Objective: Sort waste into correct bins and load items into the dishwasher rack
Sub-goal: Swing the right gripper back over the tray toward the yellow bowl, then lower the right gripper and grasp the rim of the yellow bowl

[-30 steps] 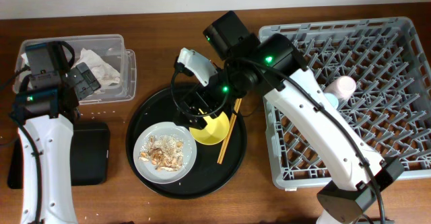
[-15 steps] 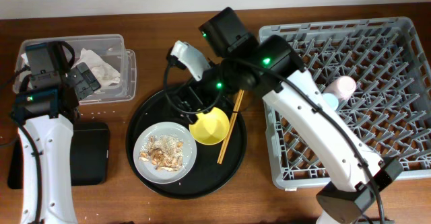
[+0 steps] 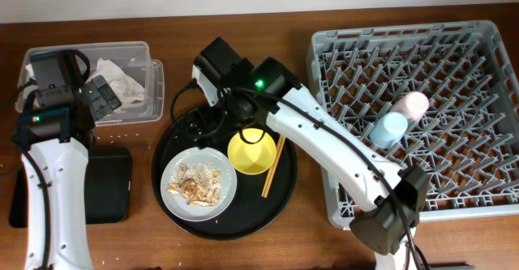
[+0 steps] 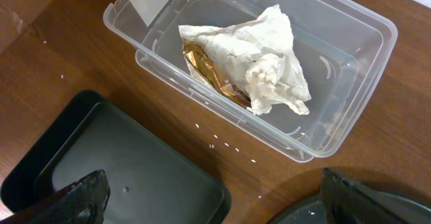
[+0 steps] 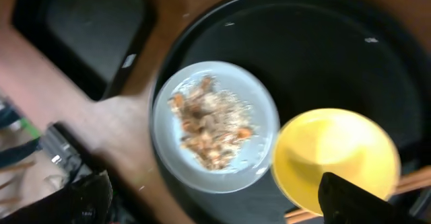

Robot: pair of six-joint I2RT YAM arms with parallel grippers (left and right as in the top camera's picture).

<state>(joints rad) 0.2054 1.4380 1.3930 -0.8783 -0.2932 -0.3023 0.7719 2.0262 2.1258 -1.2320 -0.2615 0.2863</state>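
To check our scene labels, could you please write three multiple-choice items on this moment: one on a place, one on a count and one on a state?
1. Where does the crumpled napkin lie?
A. in the yellow bowl
B. in the clear box
C. in the shallow black tray

2. How many cups are in the dishwasher rack?
A. none
B. one
C. two

3. What is the state of the round plate?
A. bare
B. carrying food scraps
C. stacked under the yellow bowl

Answers:
1 B: the left wrist view shows it inside the box, with a brown wrapper.
2 C: a pink cup and a light-blue cup sit among the pegs.
3 B: flaky scraps cover its middle.
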